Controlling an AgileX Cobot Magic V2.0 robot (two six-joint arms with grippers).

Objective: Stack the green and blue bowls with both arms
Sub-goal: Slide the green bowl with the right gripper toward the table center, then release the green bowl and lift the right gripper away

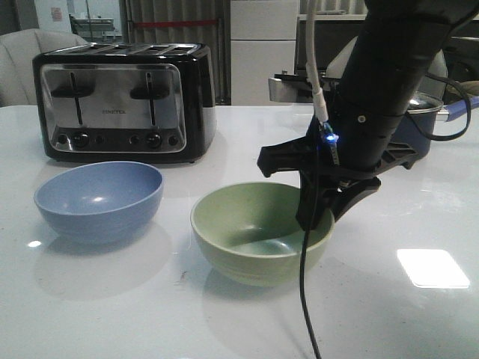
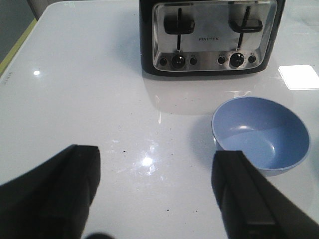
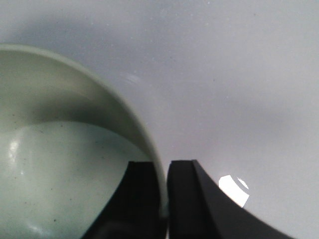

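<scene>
The pale green bowl [image 1: 258,233] sits on the white table, right of centre. My right gripper [image 1: 316,213] is opening around its right rim, one finger inside and one outside, as the right wrist view shows: gripper [image 3: 163,172], green bowl [image 3: 60,164]. The light blue bowl [image 1: 99,198] sits to the left of the green one, apart from it. It also shows in the left wrist view [image 2: 261,134]. My left gripper [image 2: 154,191] is open and empty above bare table, the blue bowl just beyond one finger [image 2: 241,196]. The left arm is out of the front view.
A black-and-chrome toaster [image 1: 123,101] stands behind the blue bowl and also shows in the left wrist view [image 2: 209,35]. A dark navy lidded saucepan [image 1: 419,123] is at the back right, partly hidden behind my right arm. A cable [image 1: 307,299] hangs over the green bowl.
</scene>
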